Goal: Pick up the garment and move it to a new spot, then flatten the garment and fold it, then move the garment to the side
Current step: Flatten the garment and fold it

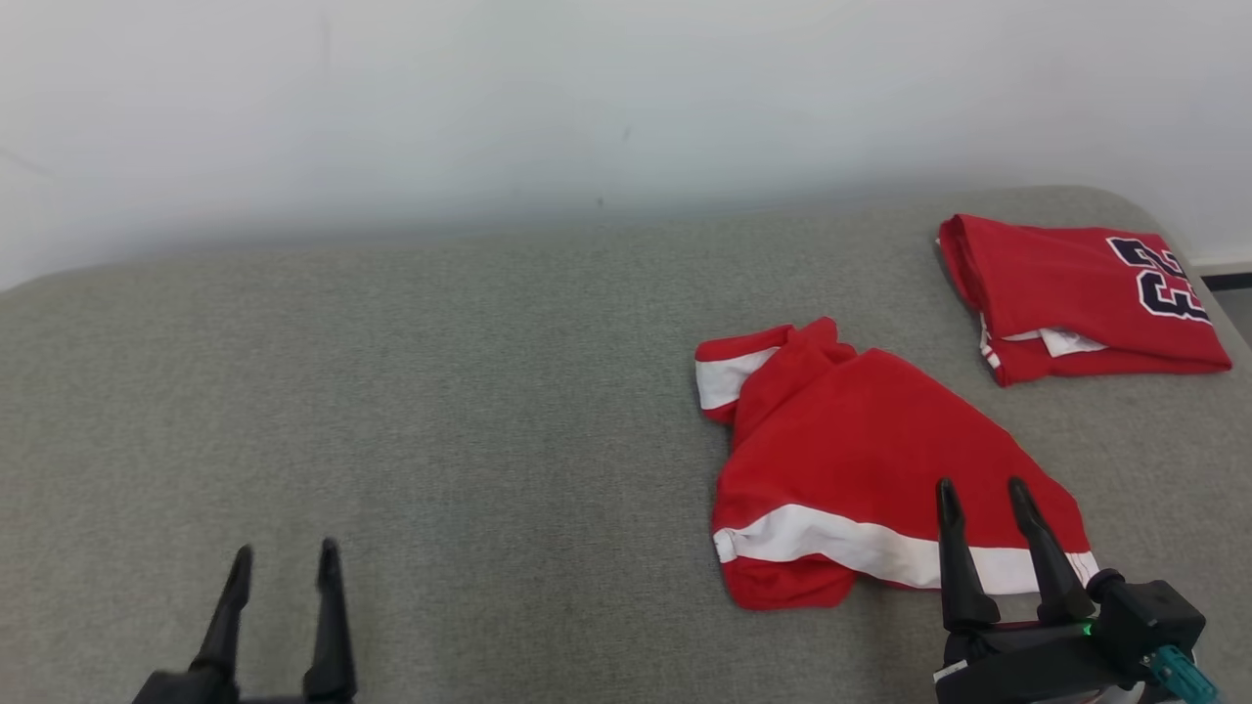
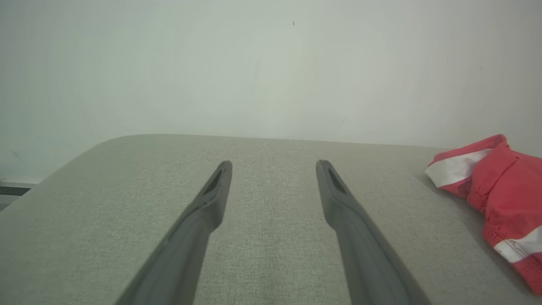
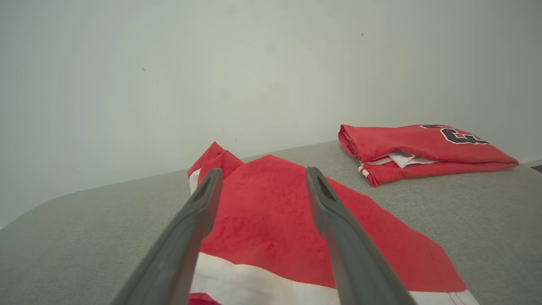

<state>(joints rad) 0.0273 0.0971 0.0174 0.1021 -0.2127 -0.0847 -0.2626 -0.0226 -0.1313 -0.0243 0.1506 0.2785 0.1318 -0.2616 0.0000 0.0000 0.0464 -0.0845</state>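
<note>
The right gripper [image 1: 980, 486] sits closest, its two long dark fingers parted with nothing between them. Their tips lie over the near white-striped hem of the garment [image 1: 841, 460], on the side of it nearer than the folded jersey [image 1: 1066, 284]. Whether the tips touch the cloth cannot be told. From the right wrist, the same spread fingers frame the garment's red middle, and the folded jersey lies beyond them to the right. The left gripper [image 1: 286, 548] is likewise wide open and empty. It is well apart from the folded jersey, far off to its left, over bare grey upholstered surface [image 1: 440, 391]. In the left wrist view the gripper [image 2: 274, 163] points along that surface toward the pale wall [image 1: 489, 98]. The garment is red with a broad white band along its near hem and a second white band on a bunched end at its far left. It lies rumpled and unfolded just beside the folded jersey, to the jersey's left and nearer the robot, with a strip of grey between the two. The folded jersey is a neat red rectangle bearing dark numerals edged in white — a little white fabric shows at its folded edge. It rests close to the right end of the surface.
</note>
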